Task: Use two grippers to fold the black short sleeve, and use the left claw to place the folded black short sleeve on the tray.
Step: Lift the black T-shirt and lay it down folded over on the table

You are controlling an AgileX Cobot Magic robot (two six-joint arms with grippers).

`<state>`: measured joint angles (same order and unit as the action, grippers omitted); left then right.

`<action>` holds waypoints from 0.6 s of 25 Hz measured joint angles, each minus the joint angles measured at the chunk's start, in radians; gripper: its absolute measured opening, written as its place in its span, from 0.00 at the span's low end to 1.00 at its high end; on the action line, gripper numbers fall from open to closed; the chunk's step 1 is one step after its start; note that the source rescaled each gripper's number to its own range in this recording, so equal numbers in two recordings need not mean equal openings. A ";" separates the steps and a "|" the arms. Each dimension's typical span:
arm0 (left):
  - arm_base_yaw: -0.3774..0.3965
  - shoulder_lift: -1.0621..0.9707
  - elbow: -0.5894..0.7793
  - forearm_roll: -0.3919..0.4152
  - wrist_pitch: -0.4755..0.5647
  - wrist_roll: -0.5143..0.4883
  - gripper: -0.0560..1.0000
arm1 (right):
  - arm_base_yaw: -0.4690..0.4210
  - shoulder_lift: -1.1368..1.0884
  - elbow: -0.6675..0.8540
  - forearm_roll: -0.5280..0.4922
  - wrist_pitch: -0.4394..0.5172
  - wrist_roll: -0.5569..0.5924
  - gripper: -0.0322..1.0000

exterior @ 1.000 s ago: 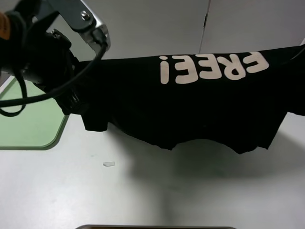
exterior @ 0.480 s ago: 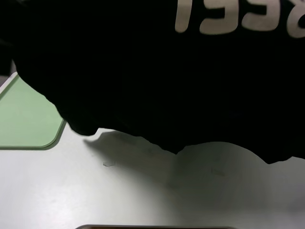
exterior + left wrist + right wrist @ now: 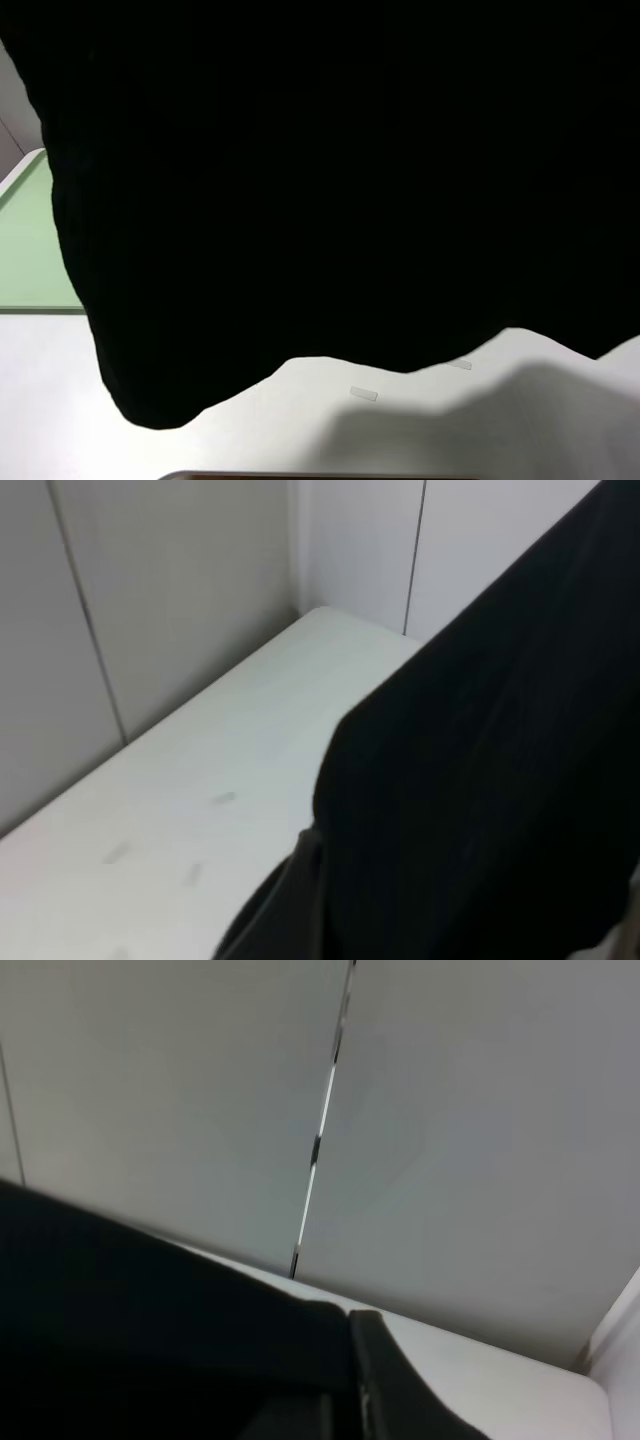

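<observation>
shirt: black short sleeve (image 3: 320, 200) hangs in the air close to the ext cam. It fills most of that view. Plain black, no lettering visible.
shirt edge: lower hem is wavy. Lowest lobe sits at the view's lower L, and the hem runs higher toward the R. Hem looks clear of the table.
shirt, wrist cams: L wrist cam shows a black sheet slanting over the table w/ 1 fold drooping at its edge. R wrist cam shows black cloth right by the lens.
L gripper: 1 dark finger shows beside the cloth in L wrist cam. Jaws pressed together, can't tell what they pinch.
R gripper: jaws pressed together, grip not visible. 1 dark wedge sits beside the cloth in R wrist cam, can't tell if finger or fabric.
tray (image 3: 25, 240): pale green, only a sliver at far L of ext view, partly behind the shirt. Shirt not on it.
table (image 3: 300, 440): white, w/ 2 small pale tape marks (image 3: 363, 393) just below the hem and a soft shadow (image 3: 480, 430) at lower R.
bg: grey-white wall panels (image 3: 180, 600) w/ vertical seams.
</observation>
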<state>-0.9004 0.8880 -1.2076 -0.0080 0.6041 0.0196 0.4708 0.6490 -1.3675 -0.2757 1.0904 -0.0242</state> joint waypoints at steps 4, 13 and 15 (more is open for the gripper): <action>-0.002 0.065 0.000 0.167 0.061 -0.002 0.09 | 0.000 0.121 -0.003 -0.060 0.015 0.000 0.03; 0.017 0.409 0.000 0.722 0.273 -0.143 0.09 | 0.000 0.622 0.003 -0.289 -0.055 0.019 0.03; 0.059 0.487 0.000 0.765 0.274 -0.148 0.09 | 0.000 0.713 0.003 -0.330 -0.079 0.039 0.03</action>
<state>-0.8415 1.3753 -1.2076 0.7567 0.8778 -0.1281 0.4708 1.3623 -1.3641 -0.6054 1.0117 0.0147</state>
